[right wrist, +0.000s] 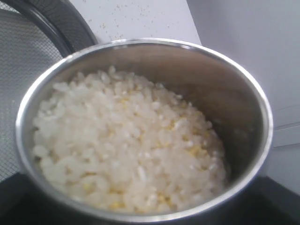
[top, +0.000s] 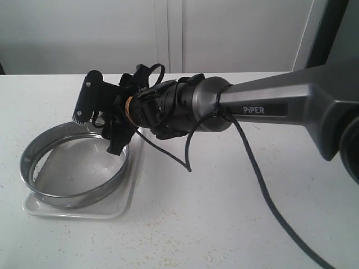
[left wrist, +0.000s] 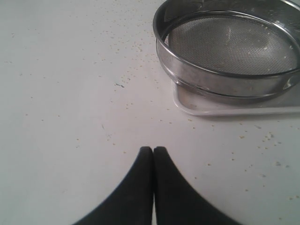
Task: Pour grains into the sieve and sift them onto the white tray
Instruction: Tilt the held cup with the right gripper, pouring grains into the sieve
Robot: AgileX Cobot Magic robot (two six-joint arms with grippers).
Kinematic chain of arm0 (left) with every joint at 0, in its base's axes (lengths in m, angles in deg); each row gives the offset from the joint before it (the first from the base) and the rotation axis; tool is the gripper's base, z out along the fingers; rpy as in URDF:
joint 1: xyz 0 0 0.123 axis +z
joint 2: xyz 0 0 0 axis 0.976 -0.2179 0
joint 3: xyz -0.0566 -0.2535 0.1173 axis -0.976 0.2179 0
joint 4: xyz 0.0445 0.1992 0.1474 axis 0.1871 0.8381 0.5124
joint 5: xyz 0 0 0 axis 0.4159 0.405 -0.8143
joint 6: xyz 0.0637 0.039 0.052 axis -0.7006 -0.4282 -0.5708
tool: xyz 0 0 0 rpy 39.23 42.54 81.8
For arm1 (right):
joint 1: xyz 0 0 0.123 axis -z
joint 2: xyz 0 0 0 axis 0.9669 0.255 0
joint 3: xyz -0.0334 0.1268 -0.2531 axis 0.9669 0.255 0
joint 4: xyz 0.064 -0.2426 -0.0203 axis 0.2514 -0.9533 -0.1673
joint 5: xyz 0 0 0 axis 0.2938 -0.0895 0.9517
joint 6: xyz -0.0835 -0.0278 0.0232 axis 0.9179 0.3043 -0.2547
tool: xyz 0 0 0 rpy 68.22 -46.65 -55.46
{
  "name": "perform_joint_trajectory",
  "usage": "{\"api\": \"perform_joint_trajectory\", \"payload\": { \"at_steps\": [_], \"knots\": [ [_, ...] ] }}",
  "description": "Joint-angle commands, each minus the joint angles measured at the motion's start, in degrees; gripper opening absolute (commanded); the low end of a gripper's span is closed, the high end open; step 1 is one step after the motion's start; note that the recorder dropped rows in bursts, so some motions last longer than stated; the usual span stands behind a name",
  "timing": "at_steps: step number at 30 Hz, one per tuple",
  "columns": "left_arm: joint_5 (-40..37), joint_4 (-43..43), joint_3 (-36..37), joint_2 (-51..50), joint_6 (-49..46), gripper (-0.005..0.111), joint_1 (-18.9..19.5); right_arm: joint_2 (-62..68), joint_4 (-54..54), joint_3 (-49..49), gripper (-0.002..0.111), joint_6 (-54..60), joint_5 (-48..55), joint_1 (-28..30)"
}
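Observation:
The sieve rests on the white tray, and its mesh holds only a few pale specks. My right gripper reaches across and hangs over the sieve's far right rim. It is shut on a small steel cup that is filled nearly to the brim with the grains, white rice-like bits mixed with yellow meal. In the exterior view the gripper mostly hides the cup. My left gripper is shut and empty, low over bare tabletop a little way from the tray.
Stray grains speckle the white tabletop around the tray. The right arm's long grey link and its black cable cross the right half of the exterior view. A pale wall stands behind the table.

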State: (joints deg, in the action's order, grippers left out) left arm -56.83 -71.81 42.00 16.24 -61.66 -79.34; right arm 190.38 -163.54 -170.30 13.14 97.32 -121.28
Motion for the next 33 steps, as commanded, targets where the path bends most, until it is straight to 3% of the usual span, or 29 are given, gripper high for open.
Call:
{"api": "perform_joint_trajectory", "payload": {
  "at_steps": [1,16,22,33],
  "knots": [
    [-0.77,-0.5,0.34,0.28,0.11,0.0,0.08,-0.46,-0.1,-0.57,0.0,3.58,2.09,-0.16],
    [-0.77,-0.5,0.34,0.28,0.11,0.0,0.08,-0.1,-0.24,-0.7,0.0,16.5,2.46,-0.72],
    [-0.77,-0.5,0.34,0.28,0.11,0.0,0.08,0.93,-0.34,-0.74,0.0,18.78,12.17,-3.93],
    [-0.77,-0.5,0.34,0.28,0.11,0.0,0.08,3.66,-0.83,-3.36,0.0,17.97,18.55,-6.33]
  ]
}}
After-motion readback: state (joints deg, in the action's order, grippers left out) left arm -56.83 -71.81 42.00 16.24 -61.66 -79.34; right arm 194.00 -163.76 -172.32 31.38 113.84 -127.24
